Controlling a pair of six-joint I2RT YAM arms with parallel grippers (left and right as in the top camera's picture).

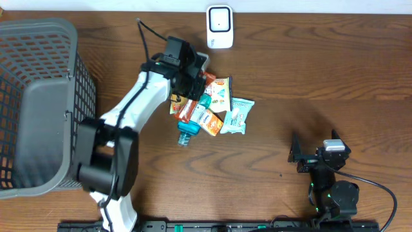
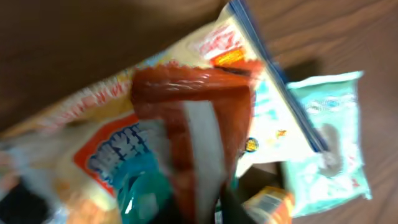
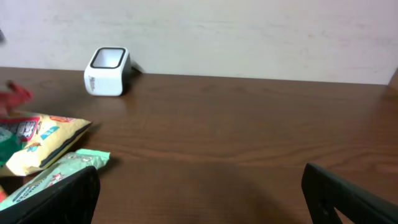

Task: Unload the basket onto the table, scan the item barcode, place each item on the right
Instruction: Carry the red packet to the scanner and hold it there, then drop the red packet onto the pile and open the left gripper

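Your main risk is a bad pick out of a crowded heap. The red packet [image 2: 193,124] hangs from the left gripper above overlapping snack wrappers, with a cream-yellow packet [image 2: 87,106] under it and a mint-green packet [image 2: 326,143] just beside. Jaws closing here could pinch two wrappers at once, or slide off the glossy film and drop the item short of the barcode scanner [image 1: 219,26]. The left wrist view is badly blurred too — you'd be judging the grip half blind. The left gripper [image 1: 198,82] sits over the pile's upper edge with the red packet hard up against its camera, at the fingers, but you cannot tell whether the jaws are parted or clamped on it. The scanner stands near, just beyond the pile toward the table's far edge. The right gripper [image 3: 199,208] is parked well apart — jaws spread wide, nothing between them.
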